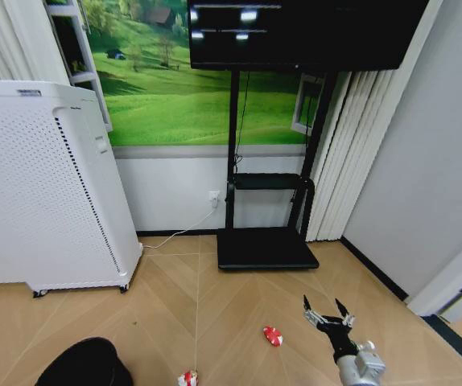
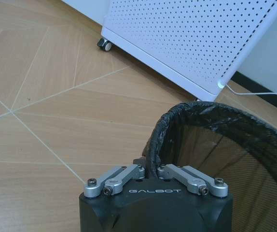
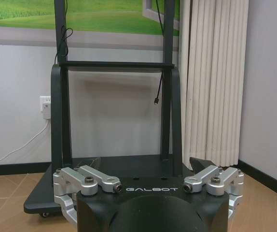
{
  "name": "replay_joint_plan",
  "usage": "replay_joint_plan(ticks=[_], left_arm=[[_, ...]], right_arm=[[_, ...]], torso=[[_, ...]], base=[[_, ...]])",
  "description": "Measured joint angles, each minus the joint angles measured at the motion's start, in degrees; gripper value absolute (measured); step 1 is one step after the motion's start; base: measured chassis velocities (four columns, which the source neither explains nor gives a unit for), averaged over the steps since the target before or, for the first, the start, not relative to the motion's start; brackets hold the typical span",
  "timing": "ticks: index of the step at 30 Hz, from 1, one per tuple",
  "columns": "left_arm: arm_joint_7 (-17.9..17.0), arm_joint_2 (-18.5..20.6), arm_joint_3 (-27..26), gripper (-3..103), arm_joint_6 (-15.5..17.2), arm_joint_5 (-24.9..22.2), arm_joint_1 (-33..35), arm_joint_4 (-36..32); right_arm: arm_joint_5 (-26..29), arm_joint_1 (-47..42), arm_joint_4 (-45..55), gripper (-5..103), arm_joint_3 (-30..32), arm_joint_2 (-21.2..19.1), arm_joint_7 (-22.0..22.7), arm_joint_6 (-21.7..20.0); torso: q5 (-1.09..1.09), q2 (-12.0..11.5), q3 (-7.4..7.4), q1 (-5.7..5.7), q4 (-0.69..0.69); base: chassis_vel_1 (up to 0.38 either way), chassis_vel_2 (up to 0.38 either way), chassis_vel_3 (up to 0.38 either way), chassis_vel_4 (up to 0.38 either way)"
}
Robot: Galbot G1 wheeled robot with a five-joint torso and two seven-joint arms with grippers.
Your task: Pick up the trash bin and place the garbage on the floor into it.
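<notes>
The small round black mesh trash bin (image 2: 225, 145) is at the left gripper (image 2: 154, 176), near the big white box with tiny holes and little wheels (image 1: 42, 185). The left jaws are pinched tight on the bin's rim. In the head view the bin (image 1: 82, 363) sits low on the wooden floor (image 1: 215, 297), in front of that white box. A crumpled red-and-white wrapper (image 1: 273, 336) lies on the floor, farther from the white box than the bin. Another red-and-white piece (image 1: 187, 378) lies just beside the bin. The right gripper (image 1: 327, 314) hangs near the first wrapper with its jaws spread wide, holding nothing
</notes>
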Motion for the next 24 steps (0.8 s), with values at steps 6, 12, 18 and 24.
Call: replay_joint_plan(ticks=[6,12,18,24], left_arm=[[0.4,0.3,-0.7,6,-0.6,0.5,-0.3,-0.4],[0.8,1.4,-5.7,6,-3.3,0.3,-0.2,-1.5],[0.1,3.3,-11.3,6,-4.2,-0.6,-0.4,-0.8],[0.3,3.7,-13.5,6,-5.5,1.1,-0.6,0.1]], right_arm=[[-0.2,-0.3,-0.3,100,0.0,0.3,-0.1,0.6],[-0.1,0.0,-0.8,100,-0.1,0.3,0.1,1.3],[-6.1,0.2,-2.4,100,-1.1,0.5,-1.1,3.4],[-9.1,-1.8,-3.0,100,-2.0,1.1,-1.9,5.2]], torso=[[0.01,0.1,0.06,0.02,0.0],[0.02,0.1,0.1,0.02,0.0],[0.02,0.2,0.14,0.03,0.01],[0.03,0.2,0.16,0.03,0.0]], base=[[0.0,0.0,0.0,0.0],[0.0,0.0,0.0,0.0],[0.0,0.0,0.0,0.0],[0.0,0.0,0.0,0.0]])
